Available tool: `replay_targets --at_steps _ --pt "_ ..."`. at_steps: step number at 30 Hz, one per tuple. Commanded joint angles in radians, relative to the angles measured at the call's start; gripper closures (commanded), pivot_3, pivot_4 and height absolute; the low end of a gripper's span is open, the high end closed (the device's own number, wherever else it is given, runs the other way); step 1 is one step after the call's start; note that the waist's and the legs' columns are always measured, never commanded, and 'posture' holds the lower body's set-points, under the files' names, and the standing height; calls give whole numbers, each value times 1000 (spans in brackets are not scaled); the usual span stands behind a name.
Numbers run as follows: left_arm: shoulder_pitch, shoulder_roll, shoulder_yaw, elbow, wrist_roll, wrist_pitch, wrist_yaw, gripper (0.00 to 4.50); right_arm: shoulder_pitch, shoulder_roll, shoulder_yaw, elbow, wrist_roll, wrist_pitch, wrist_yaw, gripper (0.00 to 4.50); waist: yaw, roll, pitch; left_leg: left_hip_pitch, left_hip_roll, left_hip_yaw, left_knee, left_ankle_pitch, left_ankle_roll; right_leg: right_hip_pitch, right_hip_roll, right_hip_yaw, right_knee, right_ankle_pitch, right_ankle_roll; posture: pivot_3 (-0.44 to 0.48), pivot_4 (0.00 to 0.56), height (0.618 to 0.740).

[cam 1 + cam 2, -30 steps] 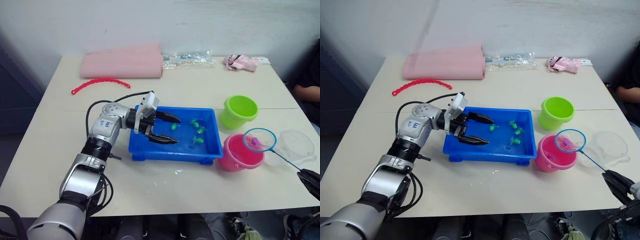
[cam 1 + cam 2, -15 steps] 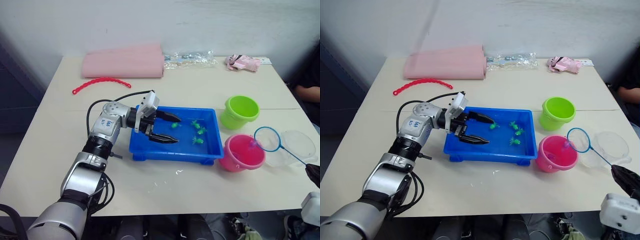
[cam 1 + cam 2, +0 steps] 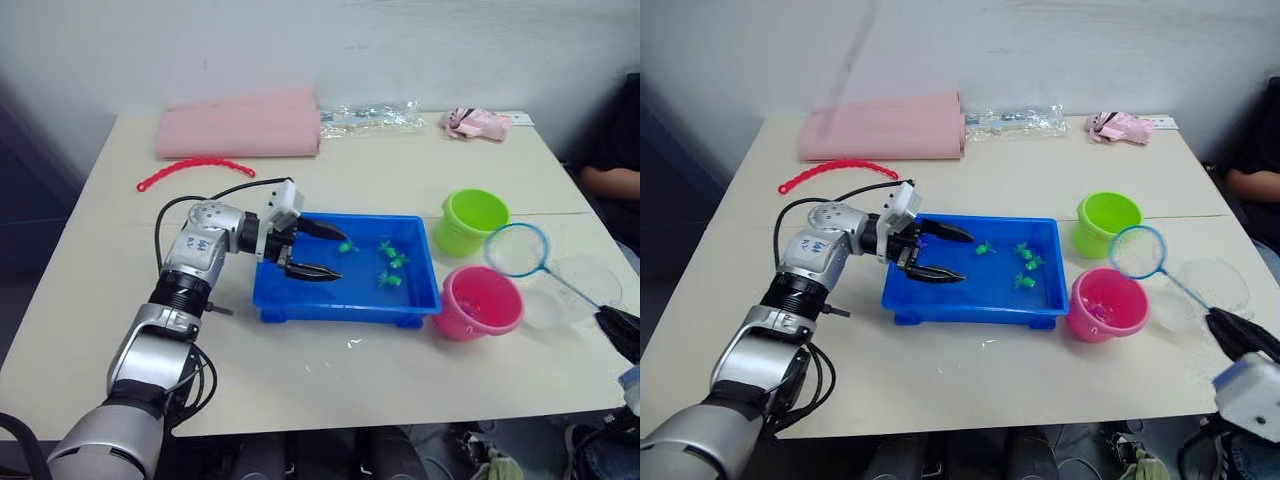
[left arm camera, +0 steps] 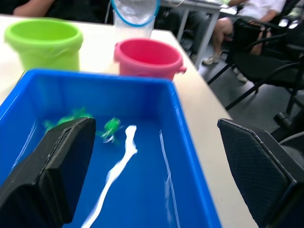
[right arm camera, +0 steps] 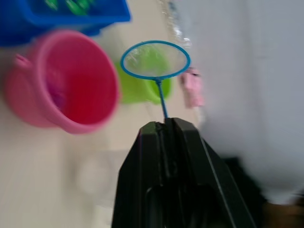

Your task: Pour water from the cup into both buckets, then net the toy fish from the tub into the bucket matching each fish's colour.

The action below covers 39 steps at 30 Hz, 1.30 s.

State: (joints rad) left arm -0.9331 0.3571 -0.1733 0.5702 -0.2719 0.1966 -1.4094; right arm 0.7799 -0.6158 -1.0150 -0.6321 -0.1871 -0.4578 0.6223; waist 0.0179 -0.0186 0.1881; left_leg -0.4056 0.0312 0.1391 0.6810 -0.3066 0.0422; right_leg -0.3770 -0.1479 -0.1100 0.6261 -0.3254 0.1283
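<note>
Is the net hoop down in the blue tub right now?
No, the net is held up beside the green bucket, clear of the tub.

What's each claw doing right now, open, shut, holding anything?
Left claw: open, empty, over the tub.
Right claw: shut on the net handle, hoop raised beside the green bucket.
</note>
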Motion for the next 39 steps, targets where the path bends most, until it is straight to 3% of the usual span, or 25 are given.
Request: replay_targets --at_steps 1,7,10,15,23,30,39 --pt "82 155 81 -68 4 49 28 31 -151 -271 222 -67 797 633 87 4500 -6 0 0 0 0 0 0 0 0 0 0 0 0 0 0 0 150 738" --pt "224 282 161 -241 -20 134 90 31 -612 -401 617 0 1025 945 96 4500 -26 0 0 1 1 -1 0 0 1 1 -1 0 1 0 -1 0 150 738" --pt "302 334 207 -338 -31 175 125 31 -811 -373 773 55 1040 1069 120 4500 -29 1 1 1 1 -2 0 0 1 1 -2 0 1 0 -1 0 150 738" --pt "447 397 318 -501 -57 265 194 31 -1084 -265 1060 202 870 1172 192 4500 -17 1 1 -1 0 -6 1 1 0 2 -3 0 1 -1 -2 0 150 738" --pt "593 426 421 -703 -116 387 311 31 -1346 -121 1319 443 686 1180 213 4500 -24 0 1 -5 0 -6 1 1 0 1 -2 -8 2 0 0 0 150 738" --pt "634 444 446 -770 -160 427 370 31 -1476 42 1362 659 518 1079 174 4500 -24 1 1 -5 0 -4 0 1 -1 -1 -1 -7 3 0 0 0 150 738" --pt "597 448 417 -741 -178 408 401 31 -1524 190 1249 749 481 1067 84 4500 -37 1 1 -4 0 -3 -1 1 -2 -1 0 -7 3 0 0 0 150 738"
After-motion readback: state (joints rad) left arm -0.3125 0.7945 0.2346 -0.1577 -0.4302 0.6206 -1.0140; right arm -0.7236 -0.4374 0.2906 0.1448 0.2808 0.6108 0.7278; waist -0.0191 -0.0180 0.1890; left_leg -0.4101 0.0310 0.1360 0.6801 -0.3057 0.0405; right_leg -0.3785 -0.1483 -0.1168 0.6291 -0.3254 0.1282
